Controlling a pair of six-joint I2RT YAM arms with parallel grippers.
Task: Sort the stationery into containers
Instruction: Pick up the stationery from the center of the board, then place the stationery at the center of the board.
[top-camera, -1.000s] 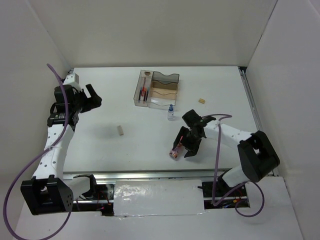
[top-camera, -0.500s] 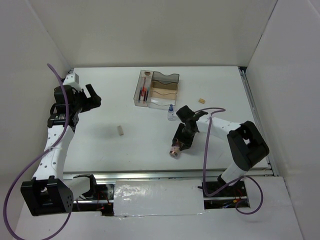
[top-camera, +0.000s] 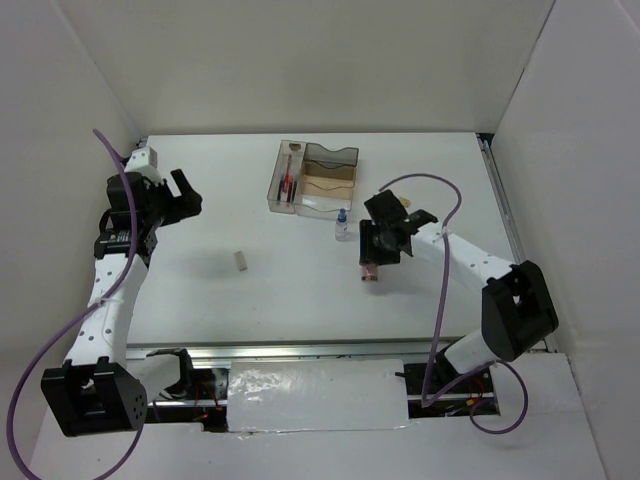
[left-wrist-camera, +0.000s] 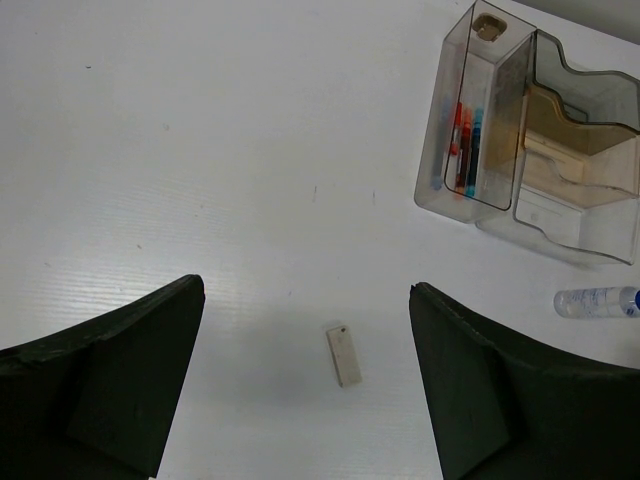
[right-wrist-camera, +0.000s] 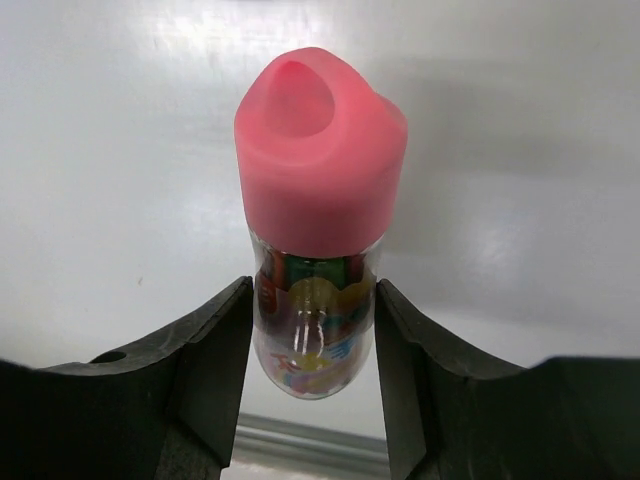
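My right gripper (top-camera: 374, 255) is shut on the stubby pink tube (right-wrist-camera: 318, 250), held just off the table with its pink cap pointing away from the near edge; the tube also shows in the top view (top-camera: 370, 270). The smoky organizer tray (top-camera: 345, 160) stands at the back centre, with red and dark-blue pens (left-wrist-camera: 467, 145) in its long narrow compartment. The clear blue-capped bottle (top-camera: 342, 225) lies just in front of the tray, left of my right gripper. One beige block (top-camera: 241, 261) lies left of centre, another (top-camera: 404, 202) right of the tray. My left gripper (top-camera: 185, 192) is open, high at the far left.
White walls enclose the table on three sides. A metal rail (top-camera: 300, 350) runs along the near edge. The tray's wider tan-bottomed compartments (left-wrist-camera: 575, 150) show wavy dividers.
My right gripper has closed on the pink tube and carried it from the near edge up and to the right, toward the bottle. The left arm has barely moved.
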